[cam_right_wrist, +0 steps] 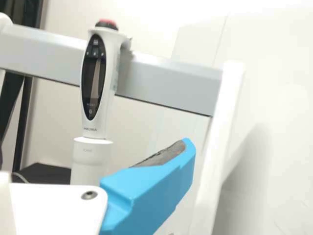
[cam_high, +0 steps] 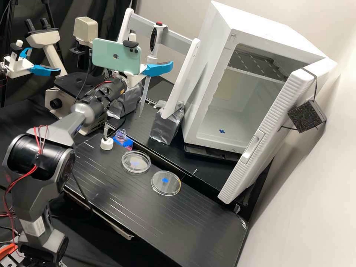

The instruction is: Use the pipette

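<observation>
With my gripper (cam_high: 157, 63) spread open just beside the electronic pipette (cam_high: 152, 40), I should centre its barrel before closing gently.

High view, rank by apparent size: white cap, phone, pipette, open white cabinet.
1. Open white cabinet
2. Phone and pipette, unranked: pipette looks longer, phone much wider
3. White cap

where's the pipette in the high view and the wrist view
High view: the pipette is upper middle, just right of the phone.
Wrist view: the pipette stands upright in front of a grey crossbar.
Shared landmark: that crossbar.
</observation>
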